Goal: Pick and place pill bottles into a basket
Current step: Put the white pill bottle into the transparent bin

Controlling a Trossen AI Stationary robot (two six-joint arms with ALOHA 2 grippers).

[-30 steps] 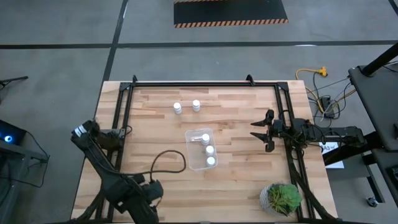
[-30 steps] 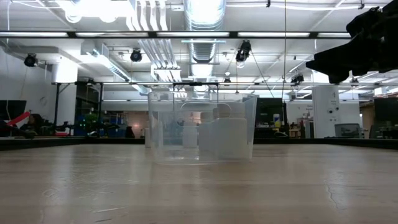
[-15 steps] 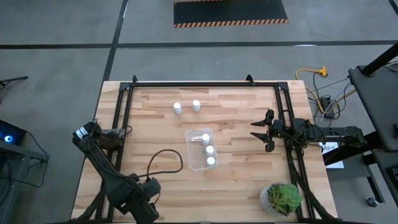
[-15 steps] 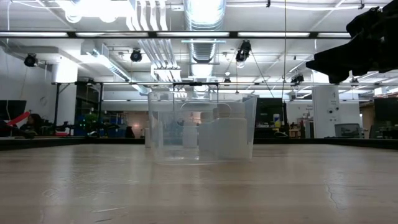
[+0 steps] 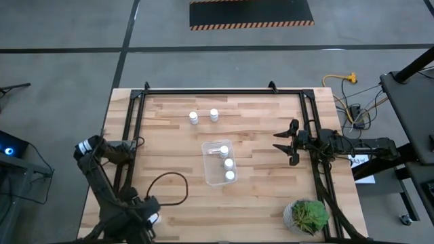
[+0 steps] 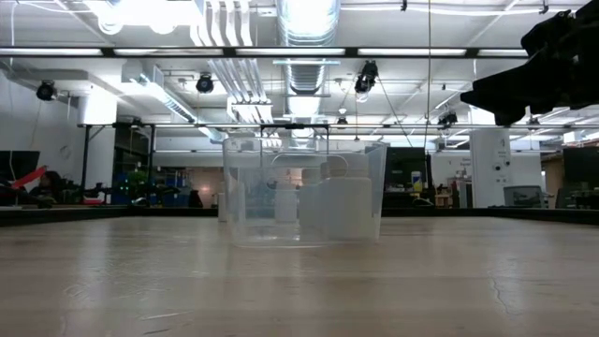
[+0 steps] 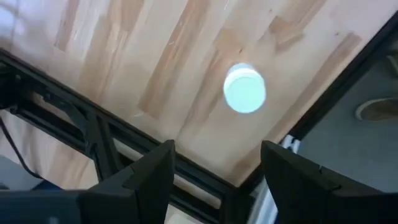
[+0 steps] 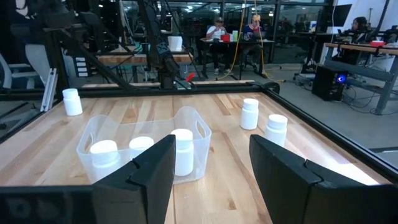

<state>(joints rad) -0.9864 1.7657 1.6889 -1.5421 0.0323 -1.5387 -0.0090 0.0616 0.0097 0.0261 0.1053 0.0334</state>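
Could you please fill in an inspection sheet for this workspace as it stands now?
Surface: wooden table inside a black frame.
Job's things: clear basket holds three pill bottles; two bottles stand beyond it; sixth bottle stands near the frame rail.
Clutter: potted plant at a near corner.
Grippers: left gripper open, above the sixth bottle; right gripper open, waiting by the right rail.
Cables: black cable looped from the left arm above the table; yellow cable on the floor.
Surroundings: people seated at desks behind.
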